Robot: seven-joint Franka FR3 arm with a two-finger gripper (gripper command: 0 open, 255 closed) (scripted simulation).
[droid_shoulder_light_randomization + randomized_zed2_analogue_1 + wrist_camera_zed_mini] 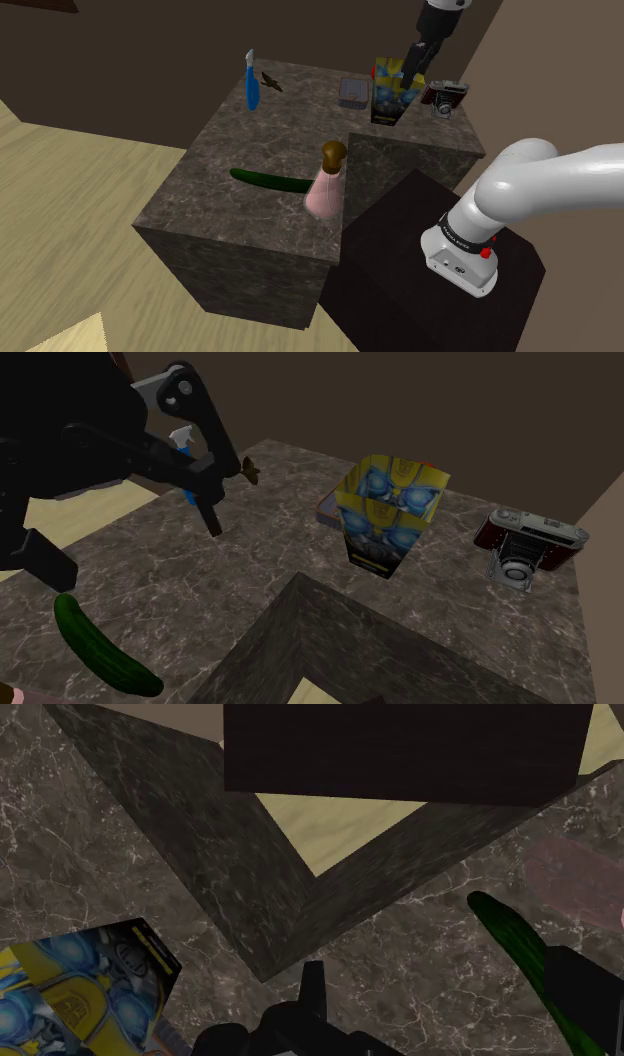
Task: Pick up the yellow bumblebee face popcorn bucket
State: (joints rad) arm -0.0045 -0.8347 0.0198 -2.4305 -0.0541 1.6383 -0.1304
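Presently, the claw hangs over the bench, just to the second exterior view's left of the popcorn bucket and not touching it. You cannot tell how far the claw is open; the bucket is not in its hold.

The bucket is yellow with a blue-eyed face. It stands upright and open-topped near the bench's far edge in the shoulder view, close to the inner corner of the notch that takes the stand. A flat box sits just beside it, and a camera lies apart on the other side.

You have bare bench between the bucket and the cucumber. A pink bottle stands at the notch edge. A blue spray bottle holds the far corner.
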